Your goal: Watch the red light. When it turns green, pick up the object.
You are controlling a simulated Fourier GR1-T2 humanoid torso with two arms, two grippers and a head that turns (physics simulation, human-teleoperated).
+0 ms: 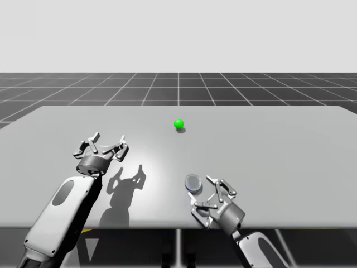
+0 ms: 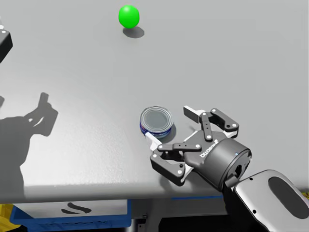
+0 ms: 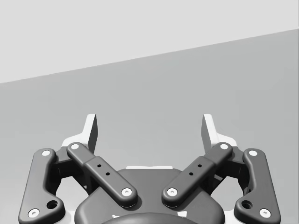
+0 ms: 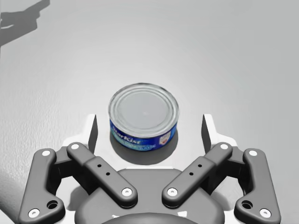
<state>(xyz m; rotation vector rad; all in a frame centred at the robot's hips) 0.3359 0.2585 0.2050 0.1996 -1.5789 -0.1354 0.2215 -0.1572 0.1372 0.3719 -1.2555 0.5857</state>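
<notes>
A grey table [image 1: 290, 145] is seen from above, with two robot arms reaching in from its near edge.

Well to the left of the low blue can [image 4: 144, 109], and a little further back, the left gripper [image 1: 109, 142] is held above the table. Its fingers are spread wide and nothing is held between them. Its shadow [image 1: 127, 180] is cast on the table between it and the can.

Beyond the can, well apart from it towards the far side of the table, the small round light [image 2: 129, 15] is shown bright green rather than red.

The can itself, short and round with a silver lid and a blue side, is set upright on the table near the front edge. The right gripper [image 2: 170, 126] is placed just short of it, low over the table, with its fingers pointing at the can. The fingers are released, and a gap is left between each finger and the can's side, so nothing is grasped yet.

With the light green, the waiting step is judged finished and the pick-up is judged to be in hand. Next, the right fingers would probably need to be eased slightly forward around the can and then closed on its blue side before it is lifted straight up.
</notes>
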